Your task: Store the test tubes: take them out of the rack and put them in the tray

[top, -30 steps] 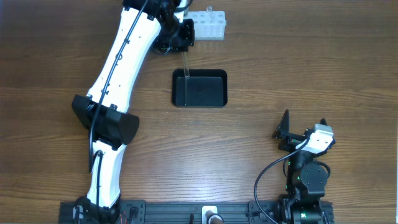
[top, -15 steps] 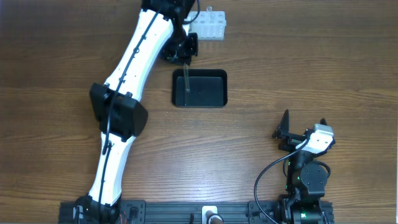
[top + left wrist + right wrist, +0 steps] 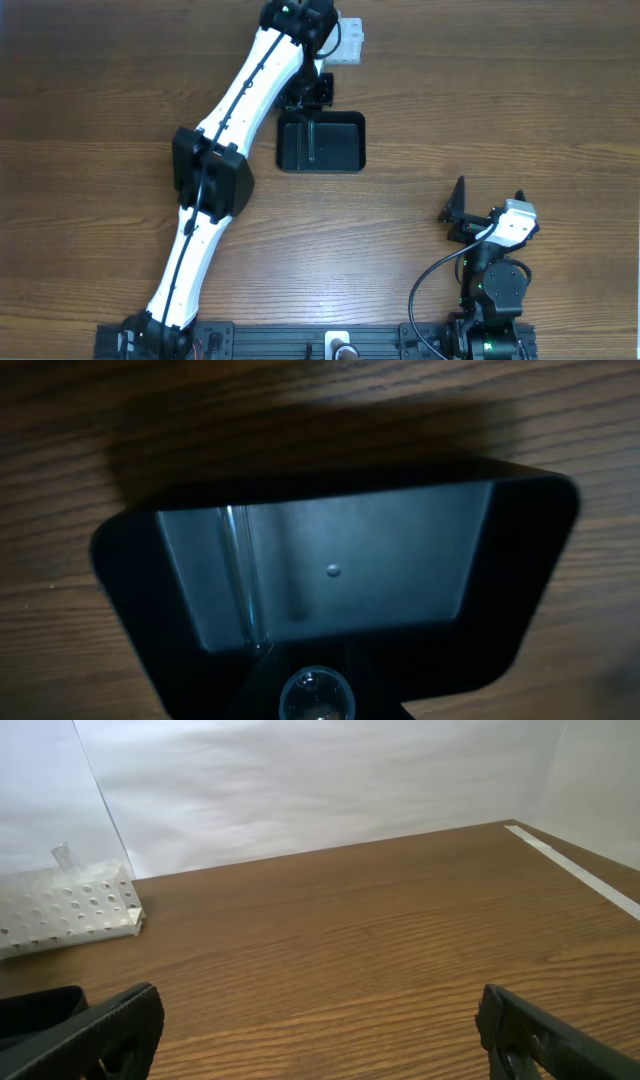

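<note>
The black tray (image 3: 345, 145) lies on the wooden table, just below the clear rack (image 3: 350, 45) at the top edge. My left gripper (image 3: 308, 95) hangs over the tray's far left rim, shut on a clear test tube (image 3: 312, 140). In the left wrist view the tube's round end (image 3: 315, 695) sits between my fingers and another tube lies along one wall of the tray (image 3: 400, 560). My right gripper (image 3: 488, 200) stands open near its base, nothing in it. Its wrist view shows the rack (image 3: 70, 905) far off with one tube (image 3: 65, 855) standing in it.
The left arm's white links cross the table diagonally from bottom left to the rack and cover part of it. A white backdrop (image 3: 320, 780) rises behind the table's far edge. Bare wood lies between the tray and the right arm.
My left arm has come down, from beside the rack to the tray's far rim, carrying the tube. The tube now hangs farther inside the tray. The right arm has not moved.
</note>
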Tool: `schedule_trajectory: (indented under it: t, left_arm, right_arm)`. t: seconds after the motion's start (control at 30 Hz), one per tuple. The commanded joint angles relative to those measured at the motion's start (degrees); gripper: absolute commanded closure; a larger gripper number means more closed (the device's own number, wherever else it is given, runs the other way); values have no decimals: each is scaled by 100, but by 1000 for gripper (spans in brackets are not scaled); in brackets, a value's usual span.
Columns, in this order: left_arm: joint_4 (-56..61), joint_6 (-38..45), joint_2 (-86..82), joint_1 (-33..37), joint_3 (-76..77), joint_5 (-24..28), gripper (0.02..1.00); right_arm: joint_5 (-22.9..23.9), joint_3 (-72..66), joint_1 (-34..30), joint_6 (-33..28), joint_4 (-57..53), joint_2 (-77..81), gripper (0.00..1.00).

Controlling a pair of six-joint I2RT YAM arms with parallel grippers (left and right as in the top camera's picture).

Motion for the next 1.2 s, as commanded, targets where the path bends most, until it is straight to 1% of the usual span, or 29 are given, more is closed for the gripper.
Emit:
schedule_trajectory:
  t: [0.03, 0.23, 0.37, 1.03, 1.2]
  left_arm:
    - [13, -79, 181, 15, -9, 74, 956]
    - [11, -81, 306, 15, -9, 98, 950]
    - [15, -81, 457, 15, -9, 245, 943]
    - [232, -81, 621, 81, -9, 243, 925]
    - [271, -79, 643, 79, -9, 240, 906]
  right_arm:
    - [-9, -31, -26, -28, -15, -61, 9]
    - [-9, -31, -26, -31, -15, -61, 9]
    - [-11, -31, -26, -28, -15, -61, 9]
    - [-11, -31, -26, -31, -15, -61, 7]
    - [-9, -31, -26, -31, -17, -61, 9]
